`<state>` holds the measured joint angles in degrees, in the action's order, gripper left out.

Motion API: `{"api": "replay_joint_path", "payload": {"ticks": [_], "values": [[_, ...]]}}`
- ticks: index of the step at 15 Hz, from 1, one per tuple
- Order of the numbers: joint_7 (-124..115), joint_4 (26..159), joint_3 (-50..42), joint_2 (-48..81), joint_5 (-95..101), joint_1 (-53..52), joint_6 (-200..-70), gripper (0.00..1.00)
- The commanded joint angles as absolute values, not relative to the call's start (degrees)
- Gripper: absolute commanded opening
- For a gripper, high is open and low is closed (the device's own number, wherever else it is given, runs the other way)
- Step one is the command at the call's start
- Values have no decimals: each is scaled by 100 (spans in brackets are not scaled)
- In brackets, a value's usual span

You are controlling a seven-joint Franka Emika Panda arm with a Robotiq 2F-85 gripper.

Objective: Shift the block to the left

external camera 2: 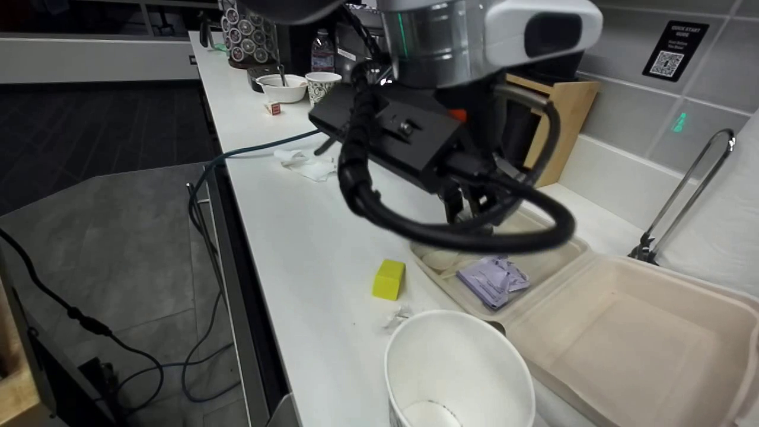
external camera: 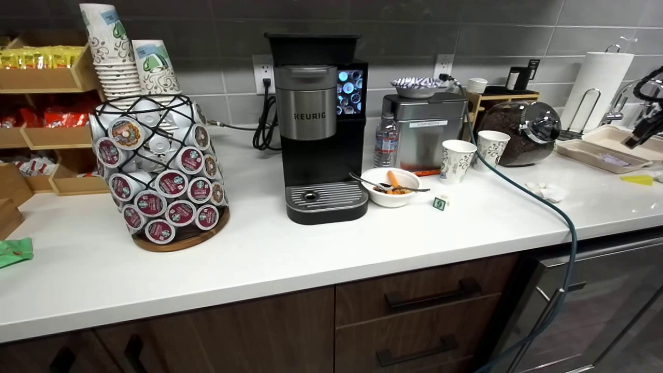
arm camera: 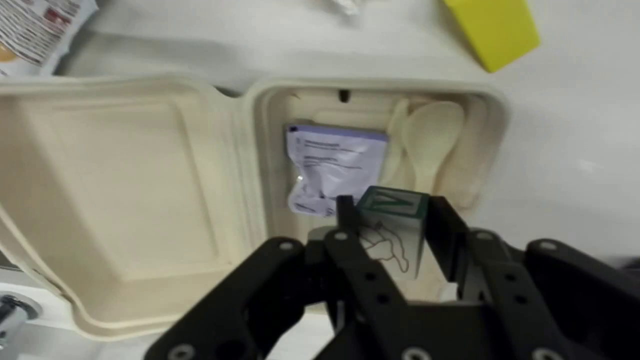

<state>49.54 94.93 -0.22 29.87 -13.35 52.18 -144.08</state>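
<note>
In the wrist view a lettered block (arm camera: 392,240) with a green-edged face and a line drawing on its pale side sits between the fingers of my gripper (arm camera: 392,207). The fingers are shut on it, and it is held above an open beige container (arm camera: 235,165). In an exterior view my gripper (external camera 2: 471,210) is partly covered by black cables, and I cannot make out the held block. The gripper (external camera: 639,133) also shows at the right edge in an exterior view. A yellow block (external camera 2: 389,279) lies on the counter beside the container; it also shows in the wrist view (arm camera: 500,32).
The container holds a purple packet (arm camera: 340,165) and a pale spoon (arm camera: 434,132). A paper cup (external camera 2: 459,367) stands near the yellow block. Another small lettered block (external camera: 439,203) lies by a white bowl (external camera: 391,199). A cable (external camera: 549,204) crosses the counter near crumpled tissue (external camera 2: 308,166).
</note>
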Motion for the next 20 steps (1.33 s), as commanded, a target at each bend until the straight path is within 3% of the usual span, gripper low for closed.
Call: {"api": "replay_joint_path", "payload": {"ticks": [1,9,11,12,15,16,20], "values": [[6199,10829,400,1791,-1912,5409,-14129,14],[8377,12991,-249,-542,-2404,4237,-13046,14],[8847,12921,-694,-734,-2304,3839,-12421,14],[8330,12653,-849,-343,-2258,3611,-12790,39],[8620,12811,-1134,-694,-2224,3370,-12500,39],[8650,12815,-1150,-701,-2224,3366,-12491,14],[8983,13095,-1075,-948,-2226,2253,-12937,14]]}}
